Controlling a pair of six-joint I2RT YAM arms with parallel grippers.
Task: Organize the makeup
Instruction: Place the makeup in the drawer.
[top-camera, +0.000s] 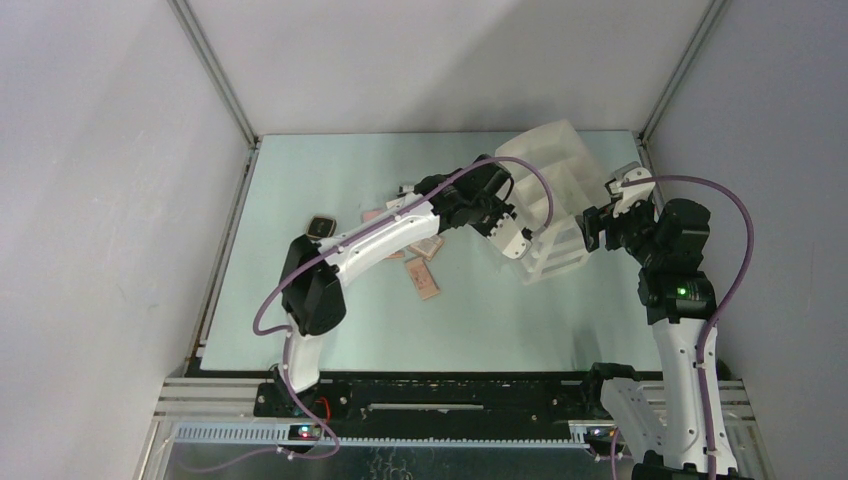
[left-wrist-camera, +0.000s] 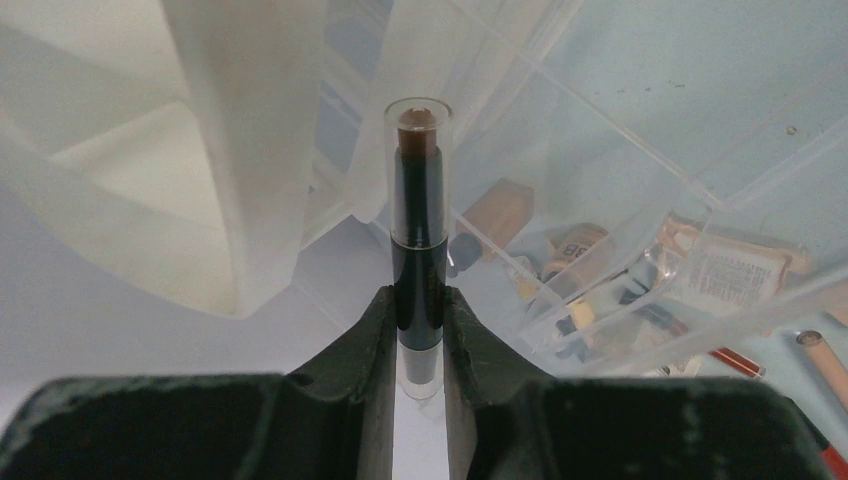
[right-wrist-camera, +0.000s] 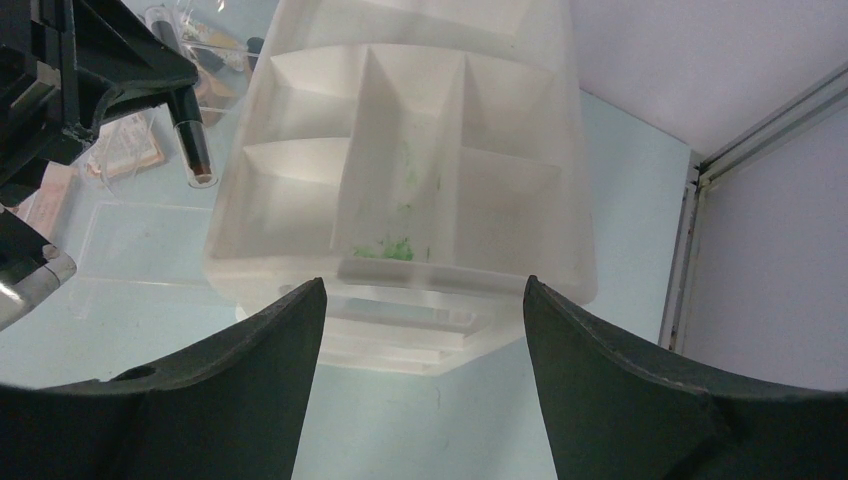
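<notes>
My left gripper (left-wrist-camera: 418, 295) is shut on a black makeup stick (left-wrist-camera: 417, 200) with a clear cap and a brown tip. It holds the stick beside the left wall of the white drawer organizer (top-camera: 555, 195). The stick also shows in the right wrist view (right-wrist-camera: 193, 138), pointing down beside the organizer (right-wrist-camera: 420, 170). My right gripper (right-wrist-camera: 423, 285) is open and empty, just short of the organizer's near side; in the top view it (top-camera: 592, 228) is at the organizer's right. Pink palettes (top-camera: 424, 279) and a black compact (top-camera: 320, 224) lie on the table to the left.
Through a clear drawer wall I see more makeup: a beige bottle (left-wrist-camera: 497, 208), a wrapped palette (left-wrist-camera: 725, 268) and a red pencil (left-wrist-camera: 737, 360). The organizer's top compartments (right-wrist-camera: 405, 120) hold nothing but a green smear. A metal frame post (right-wrist-camera: 690, 230) stands at the right.
</notes>
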